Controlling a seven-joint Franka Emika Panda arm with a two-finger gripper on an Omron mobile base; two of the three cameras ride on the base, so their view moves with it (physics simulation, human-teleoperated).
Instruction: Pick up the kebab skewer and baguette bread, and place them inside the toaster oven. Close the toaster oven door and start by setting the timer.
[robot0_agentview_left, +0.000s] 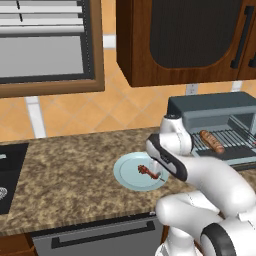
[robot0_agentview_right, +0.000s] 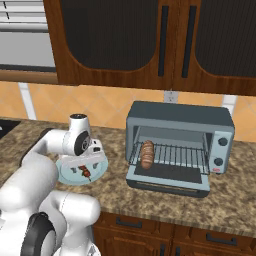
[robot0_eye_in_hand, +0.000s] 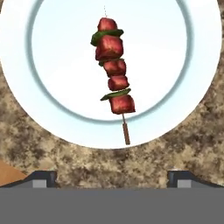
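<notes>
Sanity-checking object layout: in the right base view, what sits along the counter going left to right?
Pale blue plate with the kebab skewer on it → baguette bread on the oven rack → toaster oven control knobs at the right end. The open gripper hangs above the plate.

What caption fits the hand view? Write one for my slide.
Open gripper above the kebab skewer lying on a pale blue plate.
</notes>
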